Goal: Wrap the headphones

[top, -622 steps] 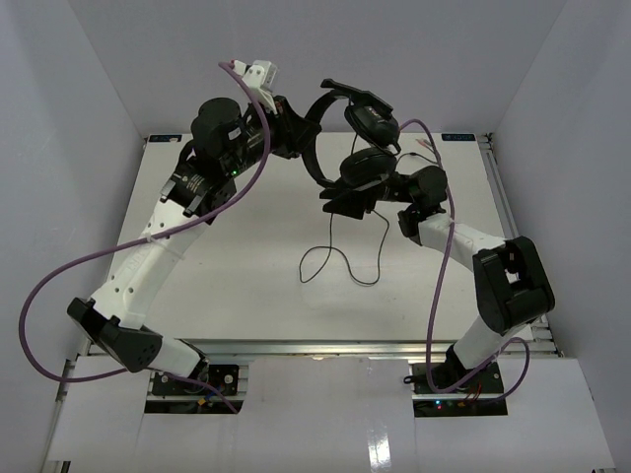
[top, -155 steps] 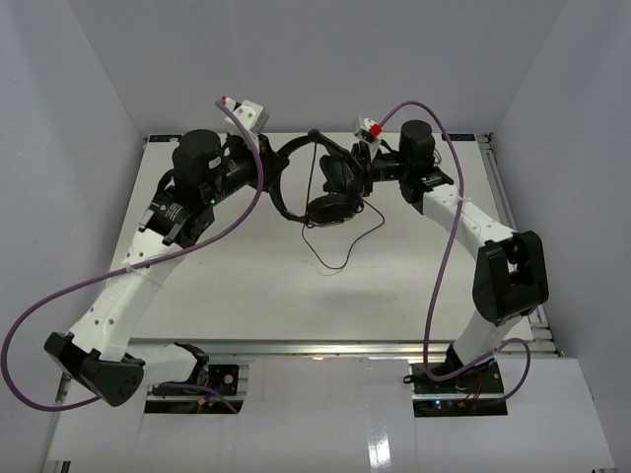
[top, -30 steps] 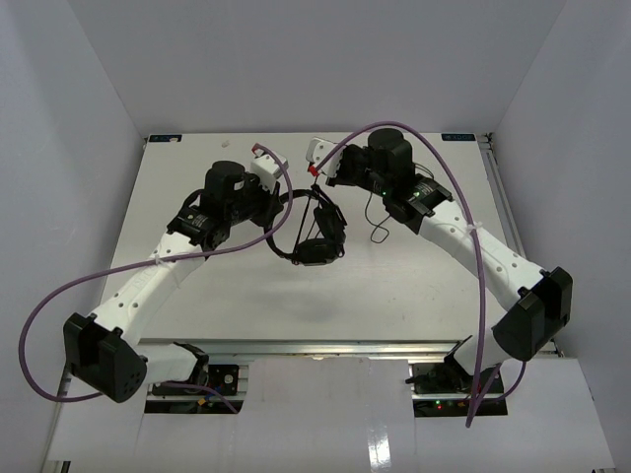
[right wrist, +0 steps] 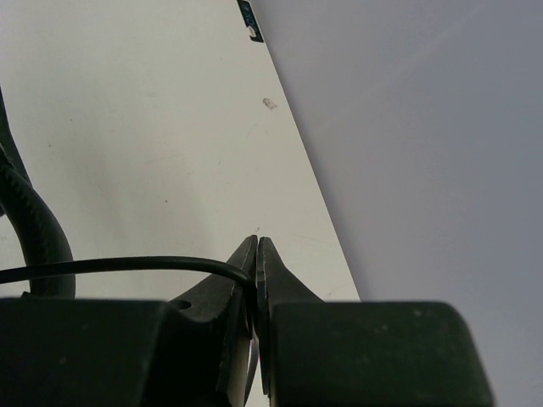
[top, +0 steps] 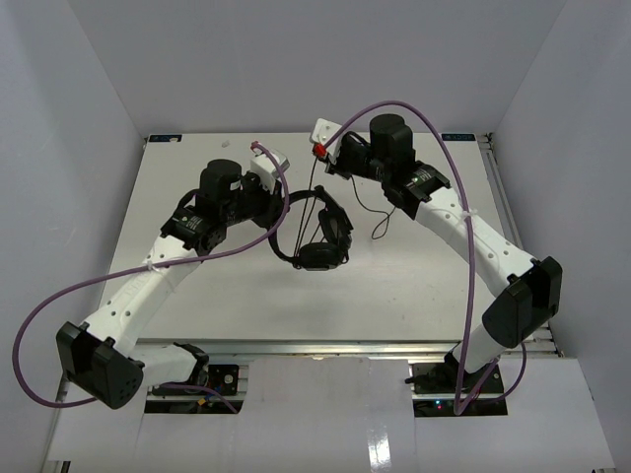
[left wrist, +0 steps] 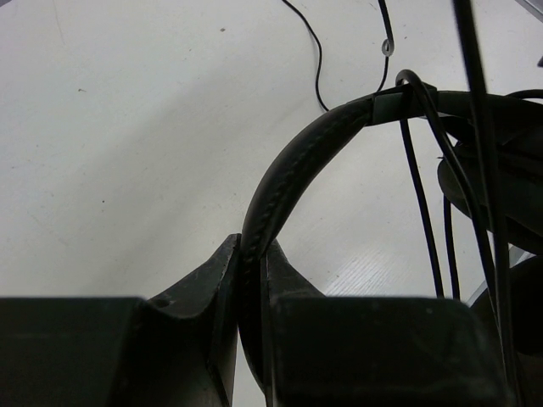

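Headphones [top: 323, 236] noted at mid-tabletop [top: 217, 286], between the two arms. Earcups [top: 327, 235] seen bunched together toward the right end, headband [left wrist: 297, 161] arcing away to the left. Whether the earcups rest on the tabletop or hang just above it cannot be told from overhead.

Left claw [left wrist: 252, 252]: clamped on the headband. In the left wrist view the padded band is pinched edge-on between the two fingers, rising out of them and curving off to the right toward the earcups.

Cable [right wrist: 127, 264]: thin, black. In the left wrist view one strand is seen hooked over the headband near its far end, with further strands running down beside the earcups. In the overhead view one line is drawn taut from the earcups up toward the right arm's wrist; a loose loop is seen just to the right of the earcups, over the tabletop. Plugs not made out.

Right claw [right wrist: 256, 254]: closed on the cable. In its wrist view the fingertips are pressed together with the strand nipped between them, the strand leading off to the left. The far edge of the tabletop and the grey wall [right wrist: 424, 127] are seen beyond.

The two claws are held near each other, the right one farther back over the tabletop than the left.
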Tool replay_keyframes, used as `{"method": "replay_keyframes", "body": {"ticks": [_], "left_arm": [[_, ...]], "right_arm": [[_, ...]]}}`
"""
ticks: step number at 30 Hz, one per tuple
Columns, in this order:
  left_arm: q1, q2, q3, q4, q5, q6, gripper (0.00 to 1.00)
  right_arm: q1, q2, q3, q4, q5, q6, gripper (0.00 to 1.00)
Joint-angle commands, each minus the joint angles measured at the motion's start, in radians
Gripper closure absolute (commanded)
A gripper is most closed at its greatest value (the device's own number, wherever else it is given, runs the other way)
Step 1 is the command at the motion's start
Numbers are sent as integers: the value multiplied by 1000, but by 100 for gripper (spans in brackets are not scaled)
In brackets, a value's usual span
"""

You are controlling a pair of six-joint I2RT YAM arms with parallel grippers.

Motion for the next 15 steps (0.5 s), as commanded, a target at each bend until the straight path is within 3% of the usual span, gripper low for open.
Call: {"method": "replay_keyframes", "body": {"ticks": [1,10,15], "left_arm": [[-10,-64,63,-4,39,-15,100],[-10,-81,142,-9,-17,-28,100],[-10,-68,202,-8,-47,-34,100]], "right_arm": [[-33,3,-44,58,8,39,92],[-70,-21,-108,78,-79,125,92],[-112,-48,-188,129,-210,229,91]]}}
